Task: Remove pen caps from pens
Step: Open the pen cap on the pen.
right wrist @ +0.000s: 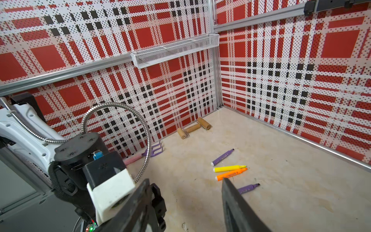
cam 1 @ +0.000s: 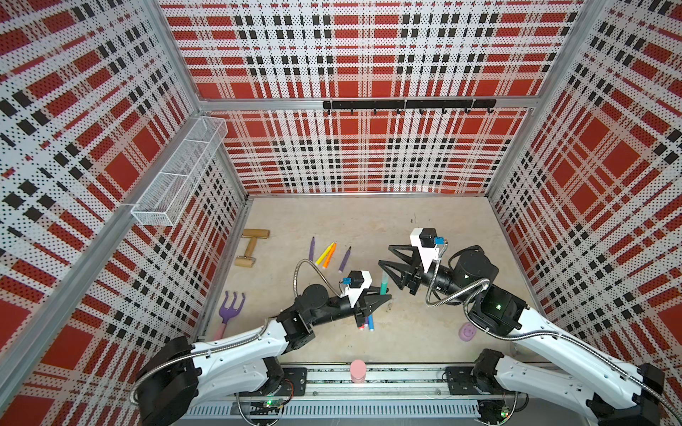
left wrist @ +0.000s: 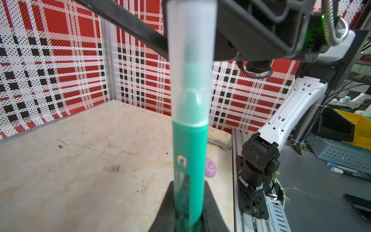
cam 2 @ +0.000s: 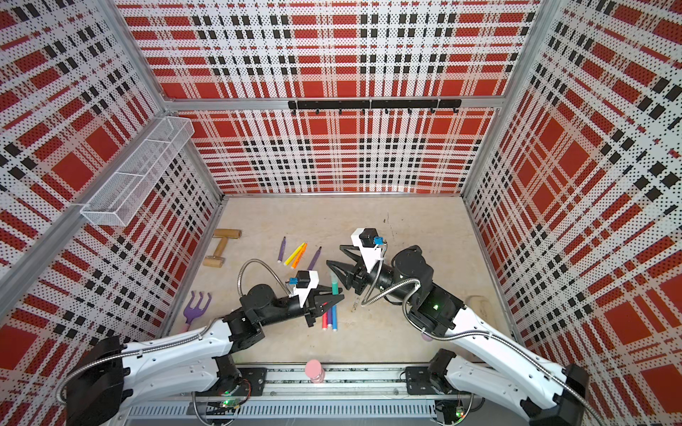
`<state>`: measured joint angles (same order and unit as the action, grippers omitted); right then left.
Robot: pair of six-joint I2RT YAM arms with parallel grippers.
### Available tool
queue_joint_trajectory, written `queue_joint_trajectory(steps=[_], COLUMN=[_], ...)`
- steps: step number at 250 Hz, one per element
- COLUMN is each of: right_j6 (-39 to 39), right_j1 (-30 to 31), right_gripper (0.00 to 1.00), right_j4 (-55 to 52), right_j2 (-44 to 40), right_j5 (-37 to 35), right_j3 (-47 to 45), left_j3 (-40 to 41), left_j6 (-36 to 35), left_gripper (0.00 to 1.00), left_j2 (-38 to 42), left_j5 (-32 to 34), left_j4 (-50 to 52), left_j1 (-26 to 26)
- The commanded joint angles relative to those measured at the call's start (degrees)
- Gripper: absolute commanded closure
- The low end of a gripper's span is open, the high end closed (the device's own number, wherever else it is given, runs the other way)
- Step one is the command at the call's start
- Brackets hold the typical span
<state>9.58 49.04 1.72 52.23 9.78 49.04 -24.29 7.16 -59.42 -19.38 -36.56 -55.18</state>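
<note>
Now the left gripper (left wrist: 188, 192) is clamped on the barrel of an upright teal-green felt pen (left wrist: 189, 152), its pale translucent plastic cap (left wrist: 190, 66) still on. The right gripper (cam 1: 385, 255) hangs open beside that cap. Beyond the teal pen lie four uncapped purple, yellow and orange pens (right wrist: 230, 174); below it on the table lie three red, purple and blue pens (cam 2: 329, 318), caps hidden.

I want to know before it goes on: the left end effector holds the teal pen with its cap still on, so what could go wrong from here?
The right end effector stands open near the cap, not around it; closing off-centre could tip the teal pen instead.
The left end effector clamps only the lower barrel, so a pull might drag the pen out.
A red pen and a blue pen lie beneath it and may get knocked.
</note>
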Motion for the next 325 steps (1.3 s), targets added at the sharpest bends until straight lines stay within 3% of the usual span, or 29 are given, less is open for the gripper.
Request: queue_joint_trajectory(steps=[1,52,151,253,325], right_j6=[-0.9,-1.0,-1.3,-1.4,-0.5], right_j1=[-0.4,-0.5,-0.4,-0.6,-1.0], right_gripper=[0.43,0.45,0.46,1.00,1.00], right_j4=[-1.2,-1.0,-1.6,0.3,4.0], right_j2=[0.0,0.1,-1.5,-2.3,-2.7], right_j5=[0.4,6.8,9.1,6.7,5.2], right_j3=[-0.2,-0.6,-1.9,-2.9,-3.2], left_j3=[-1.9,-2.3,-2.3,-2.3,-1.8], left_j6=[-1.1,-1.3,-1.7,-1.8,-1.3], left_gripper=[1.00,1.00,1.00,1.00,1.00], left_j2=[0.3,-0.1,0.0,-0.3,-0.3], left_j5=[0.8,1.3,2.1,2.7,2.8], left_j4=[-0.7,-0.2,-0.2,0.2,0.2], left_j1=[-0.5,-0.5,-0.5,-0.4,0.0])
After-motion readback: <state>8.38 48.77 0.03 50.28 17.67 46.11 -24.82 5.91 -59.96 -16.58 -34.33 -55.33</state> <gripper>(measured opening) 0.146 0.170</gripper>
